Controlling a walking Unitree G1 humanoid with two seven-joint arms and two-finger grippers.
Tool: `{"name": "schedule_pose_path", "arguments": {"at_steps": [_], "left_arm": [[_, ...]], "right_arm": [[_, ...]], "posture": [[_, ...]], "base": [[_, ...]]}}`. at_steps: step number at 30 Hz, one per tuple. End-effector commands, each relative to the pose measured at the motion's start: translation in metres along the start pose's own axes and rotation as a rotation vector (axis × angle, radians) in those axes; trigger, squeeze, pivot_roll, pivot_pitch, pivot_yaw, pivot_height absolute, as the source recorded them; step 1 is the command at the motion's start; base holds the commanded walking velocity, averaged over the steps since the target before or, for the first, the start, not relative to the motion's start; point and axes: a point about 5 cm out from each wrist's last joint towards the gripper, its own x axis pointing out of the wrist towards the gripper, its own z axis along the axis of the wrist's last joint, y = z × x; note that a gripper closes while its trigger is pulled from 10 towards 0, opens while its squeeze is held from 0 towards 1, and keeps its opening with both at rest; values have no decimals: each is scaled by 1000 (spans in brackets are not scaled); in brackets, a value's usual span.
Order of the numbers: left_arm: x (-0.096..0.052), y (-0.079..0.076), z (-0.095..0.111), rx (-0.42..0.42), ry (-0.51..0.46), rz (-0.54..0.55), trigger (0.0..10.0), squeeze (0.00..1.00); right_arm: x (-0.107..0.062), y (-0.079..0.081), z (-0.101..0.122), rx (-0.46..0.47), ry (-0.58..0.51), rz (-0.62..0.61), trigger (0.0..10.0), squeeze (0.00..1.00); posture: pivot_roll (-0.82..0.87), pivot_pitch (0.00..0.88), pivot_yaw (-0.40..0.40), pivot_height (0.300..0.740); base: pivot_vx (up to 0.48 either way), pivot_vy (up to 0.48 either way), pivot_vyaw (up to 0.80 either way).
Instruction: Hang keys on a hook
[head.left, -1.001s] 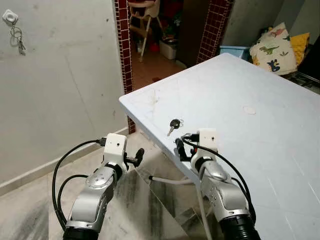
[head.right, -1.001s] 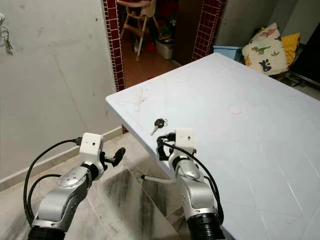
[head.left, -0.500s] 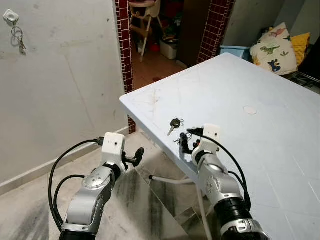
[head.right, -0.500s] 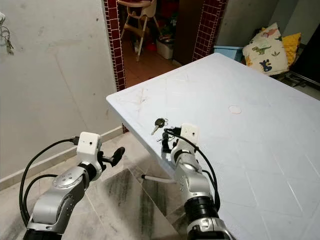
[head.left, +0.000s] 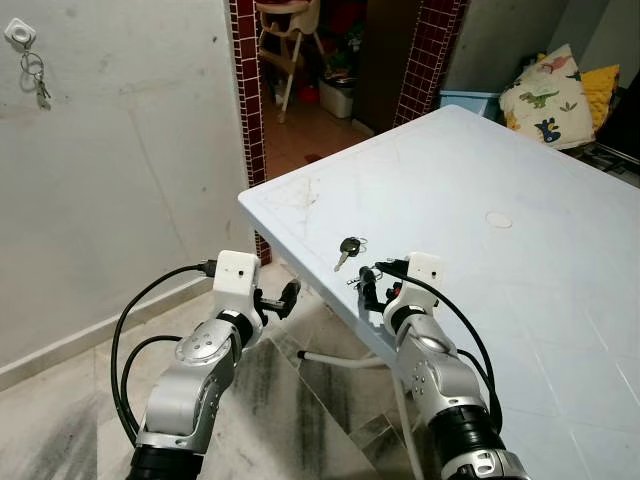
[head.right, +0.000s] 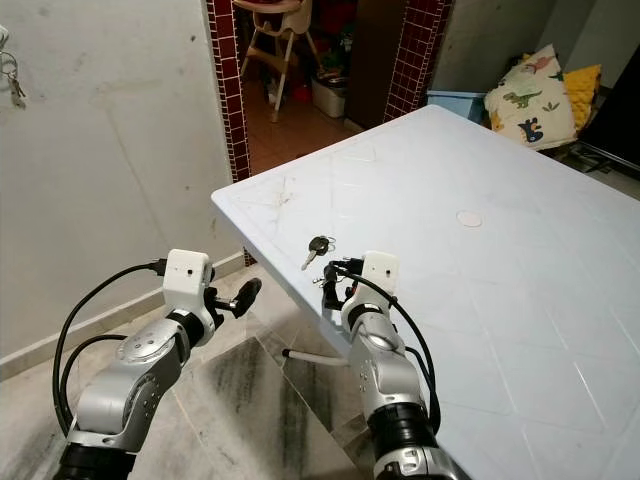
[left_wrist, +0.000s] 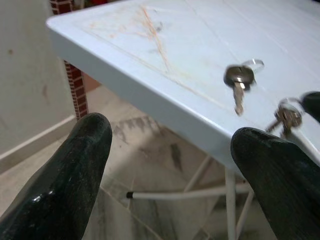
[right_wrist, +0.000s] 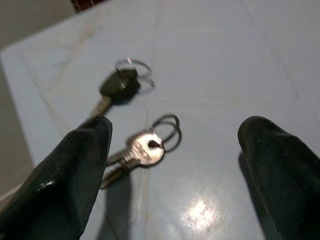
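A: Head views first. Any writing to read?

B: None legible. I count two sets on the white table (head.left: 520, 250): a black-headed key (head.left: 347, 249) near the front edge, and a silver bunch of keys (right_wrist: 141, 150) just at its 5 o'clock. High at 10 o'clock, a wall hook (head.left: 19, 33) already carries another key bunch (head.left: 38, 84).

A: And the arms?

B: Both reach forward, elbows bent. The right gripper (head.left: 372, 288) sits at the table edge over the silver bunch; the left gripper (head.left: 287, 295) hangs off the table's corner, above the floor.

A: Left wrist view?

B: Fingers (left_wrist: 80, 165) spread wide, holding nothing.

A: Right wrist?

B: Fingers (right_wrist: 70, 175) spread, straddling the silver bunch, black-headed key at 11 o'clock.
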Motion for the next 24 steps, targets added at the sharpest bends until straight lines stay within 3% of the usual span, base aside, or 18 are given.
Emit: {"name": "schedule_pose_path", "arguments": {"at_steps": [1,17,24], "left_arm": [[2,1,4,0,-20,12,10000,0],[3,0,3,0,-38,0,10000,0],[4,-2,2,3,-37,-16,10000,0]], "right_arm": [[-2,2,9,-26,-52,23,10000,0],[-30,-4,8,-66,-87,73,10000,0],[-32,-3,8,-106,-75,72,10000,0]], "posture": [[110,0,-43,740],[94,0,-48,740],[90,0,-44,740]], "base": [[0,0,0],[0,0,0],[277,0,0]]}}
